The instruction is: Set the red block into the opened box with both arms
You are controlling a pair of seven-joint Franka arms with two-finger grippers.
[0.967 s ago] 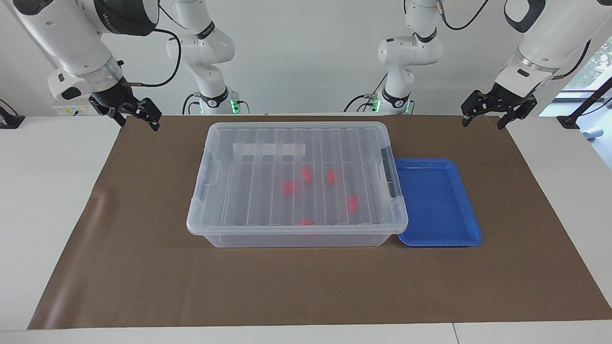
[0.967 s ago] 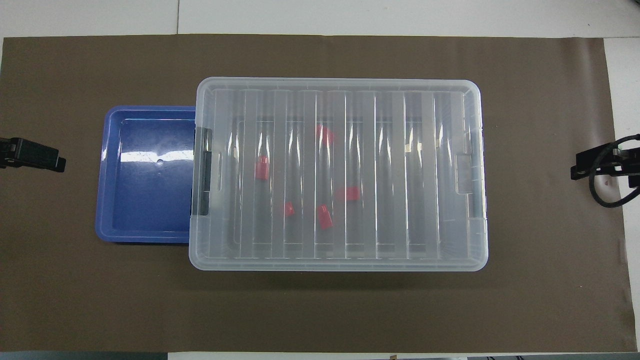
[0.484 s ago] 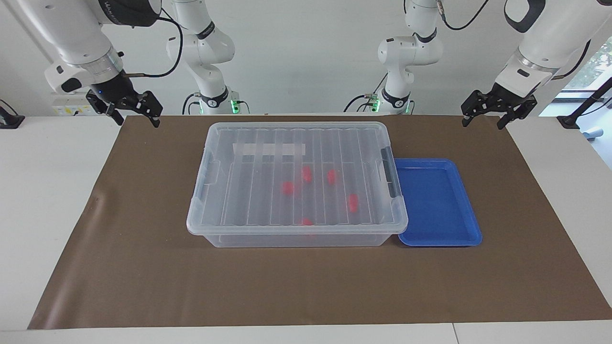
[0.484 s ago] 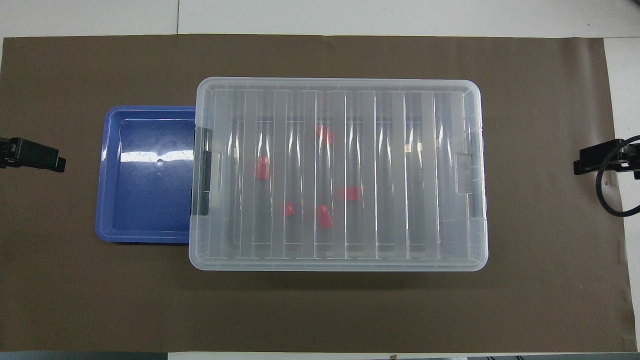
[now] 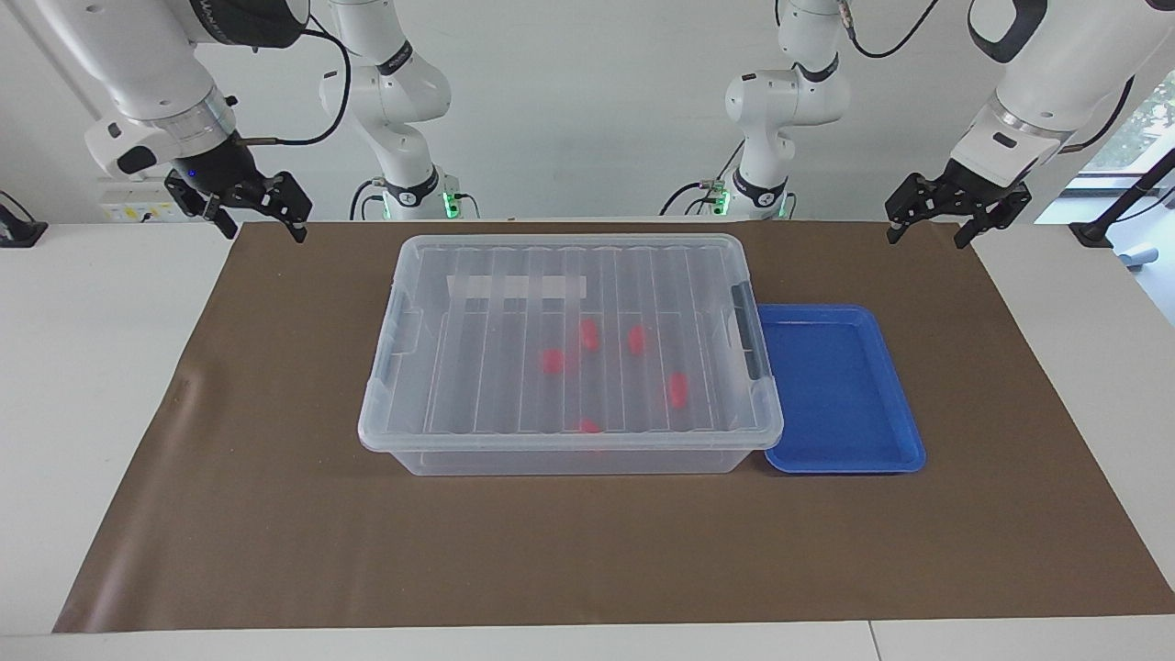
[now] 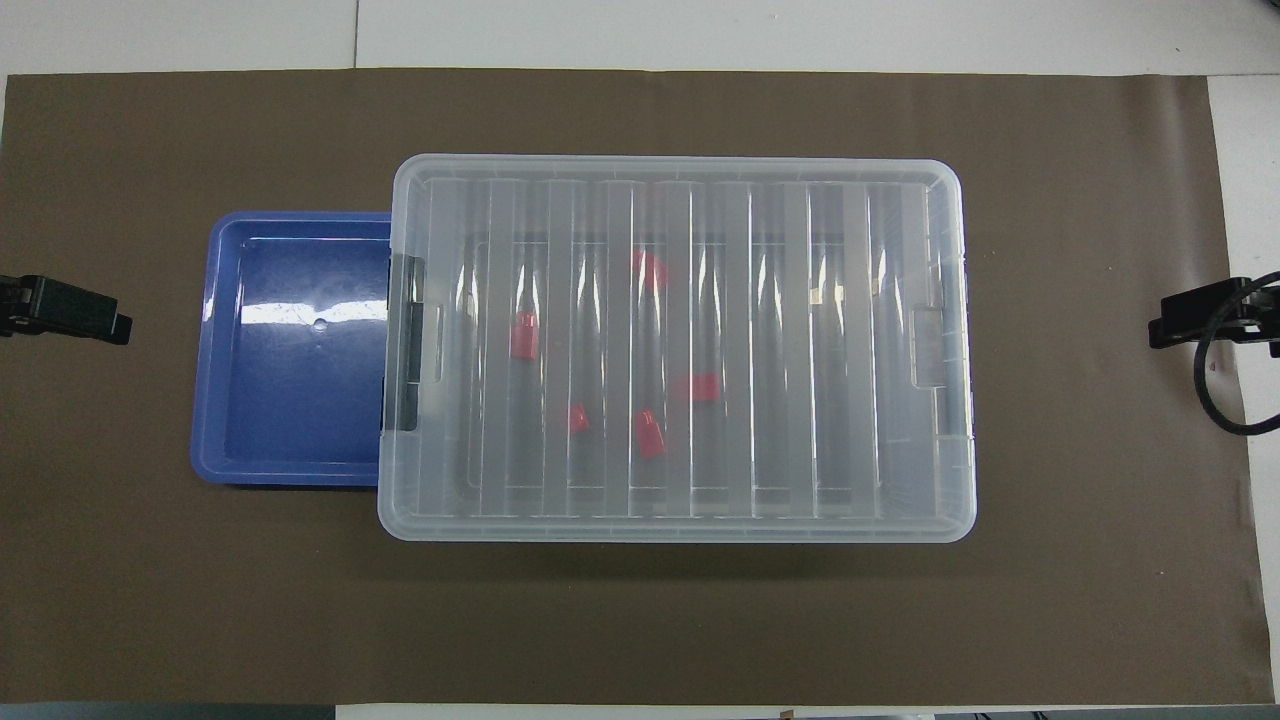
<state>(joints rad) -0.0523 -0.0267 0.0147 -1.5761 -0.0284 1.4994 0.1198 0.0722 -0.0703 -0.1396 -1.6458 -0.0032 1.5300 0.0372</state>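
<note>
Lid sits on the box, ribs flat, black latch showing at the end toward the left arm; treat the box as your landmark. Five red blocks lie inside on the floor under that lid, one red block among the ones nearest the robots, another toward the blue tray, which touches the box's left-arm end and holds nothing. What has changed over the last second: the right gripper has lifted and drawn back a little toward its own base, off the box's right-arm end and over the edge of the brown mat; its fingers stand apart, holding nothing. The left gripper has not moved, hanging well off the box's other end, fingers apart and empty too. Nothing in or on the box has shifted. Read it as both arms retired to rest: blocks are in, lid is on, so you are likely looking at the finished state, unless you still want a latch pressed home.
</note>
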